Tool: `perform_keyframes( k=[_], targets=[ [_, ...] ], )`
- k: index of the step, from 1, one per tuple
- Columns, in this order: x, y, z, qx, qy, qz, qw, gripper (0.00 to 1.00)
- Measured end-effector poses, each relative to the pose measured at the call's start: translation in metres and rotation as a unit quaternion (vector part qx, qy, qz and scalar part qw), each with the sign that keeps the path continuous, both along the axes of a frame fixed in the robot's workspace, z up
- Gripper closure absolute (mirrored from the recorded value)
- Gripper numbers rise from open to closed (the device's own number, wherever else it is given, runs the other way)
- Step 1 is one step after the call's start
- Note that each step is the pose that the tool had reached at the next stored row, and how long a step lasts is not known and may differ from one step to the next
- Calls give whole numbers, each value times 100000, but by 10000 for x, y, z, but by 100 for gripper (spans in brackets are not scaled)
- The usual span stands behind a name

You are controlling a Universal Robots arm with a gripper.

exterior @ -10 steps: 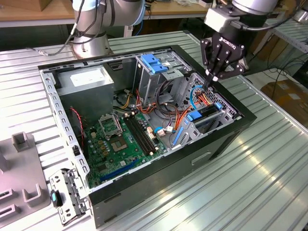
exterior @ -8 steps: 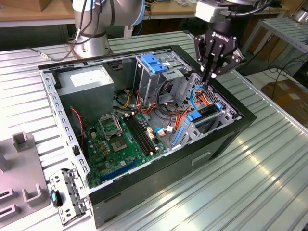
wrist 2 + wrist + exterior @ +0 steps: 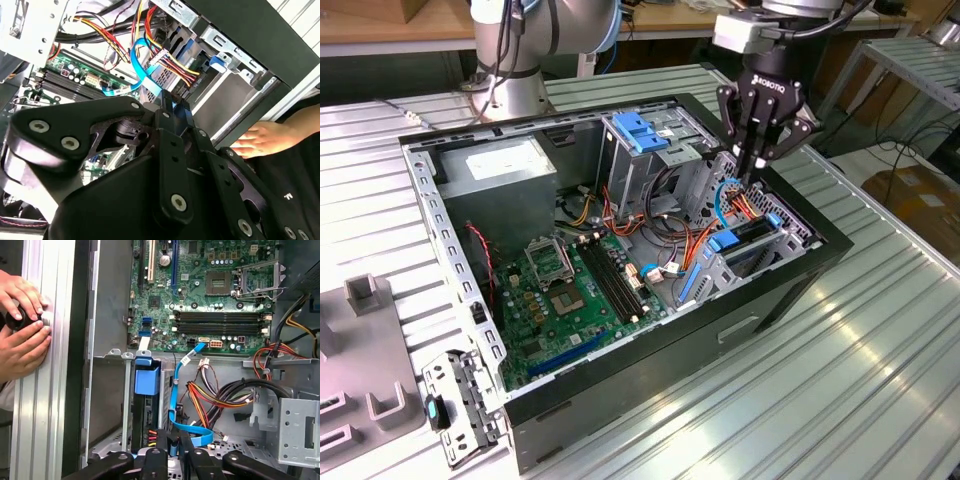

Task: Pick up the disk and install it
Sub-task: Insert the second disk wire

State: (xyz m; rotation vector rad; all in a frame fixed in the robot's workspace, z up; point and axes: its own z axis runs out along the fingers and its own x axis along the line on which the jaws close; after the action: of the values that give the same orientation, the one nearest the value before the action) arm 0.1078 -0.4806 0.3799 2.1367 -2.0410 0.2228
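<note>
Hanging nose-down over the open PC case (image 3: 790,290), the arm has its gripper (image 3: 752,172) at the drive-bay corner on the exterior view's right, wrist roughly vertical. Fingers (image 3: 748,160) drawn close together, pointing straight down into the wiring; whether anything is pinched between them, cannot tell. In both wrist views the fingertips sit next to the blue ribbon cable (image 3: 176,405) and the red/yellow/orange wire bundle (image 3: 210,395).

The disk (image 3: 752,232) sits on edge in the lower drive bay just below the fingers: dark body with blue plastic rails, standing between the grey bay walls near the case's front edge. In the first wrist view it shows as a dark slab under a blue tab (image 3: 147,379), cable plugs at its near end. Contact between fingers and disk: can't confirm.

Motherboard (image 3: 570,290) lies flat on the case floor, power supply (image 3: 500,165) at the far corner, grey drive cage with blue latch (image 3: 642,130) beside it.

A person's hands (image 3: 22,332) rest on the ribbed metal table (image 3: 45,405) outside the case wall, gripping a small dark object.
</note>
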Motion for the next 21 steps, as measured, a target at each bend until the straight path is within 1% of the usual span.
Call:
perform_keyframes(
  k=[2,4,8,9,10,12,13,14,17,19,21],
  targets=[
    [1,0,-9,-163,0,-1,100000,78],
    [1,0,-16,-286,2,-1,100000,89],
    [1,0,-23,-397,-1,2,99999,89],
    [2,1,-27,-494,-3,2,99999,89],
    [2,4,-32,-809,-1,0,99997,89],
    [3,10,-42,-1257,-3,2,99992,89],
    [3,15,-49,-1575,-1,2,99988,83],
    [3,18,-55,-1791,-1,4,99984,76],
    [4,24,-72,-2358,-1,0,99972,76],
    [4,27,-83,-2858,0,-4,99959,76],
    [6,28,-103,-3619,0,0,99934,77]
  ],
)
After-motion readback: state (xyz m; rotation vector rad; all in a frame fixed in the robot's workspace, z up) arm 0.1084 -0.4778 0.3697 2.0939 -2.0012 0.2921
